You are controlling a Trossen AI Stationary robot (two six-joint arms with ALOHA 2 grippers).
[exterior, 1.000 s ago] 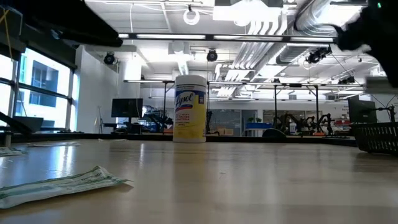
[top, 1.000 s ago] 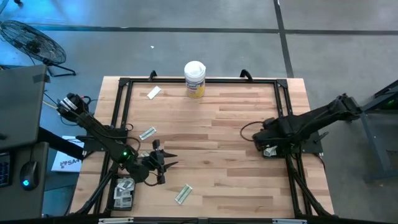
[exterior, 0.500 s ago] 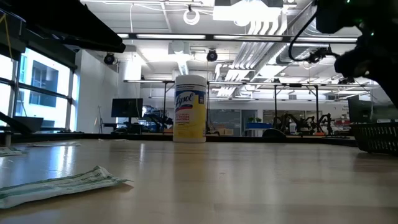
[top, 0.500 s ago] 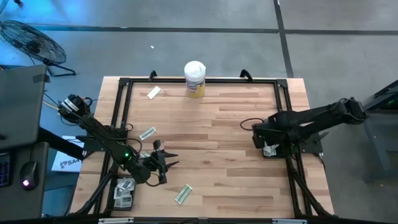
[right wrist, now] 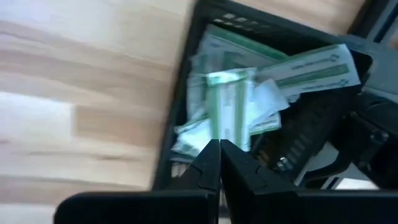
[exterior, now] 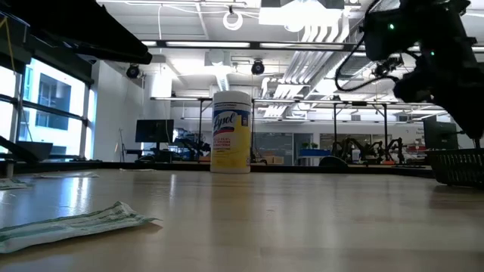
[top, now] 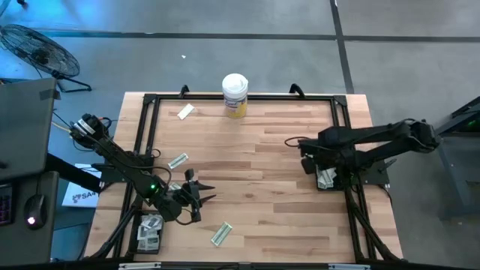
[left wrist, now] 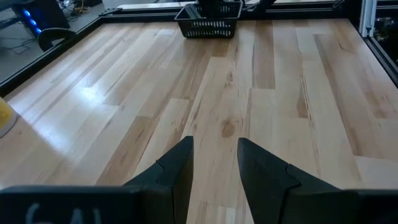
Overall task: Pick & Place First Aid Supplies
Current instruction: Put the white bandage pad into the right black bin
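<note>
First aid packets lay scattered on the bench (top: 262, 150) in the high view: one (top: 220, 234) near the front edge, one (top: 178, 161) beside the left arm, one (top: 185, 112) at the far left. More lay in the right-side basket (top: 328, 179). In the left wrist view, the left claw (left wrist: 214, 163) hovered spread and empty. In the right wrist view, the right claw (right wrist: 219, 163) was pressed together over the basket's packets (right wrist: 227, 112).

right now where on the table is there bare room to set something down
The broad wood stretch between the canister, the right gripper and the left gripper lies bare. Packets crowd the left side; the right basket is partly full.
</note>
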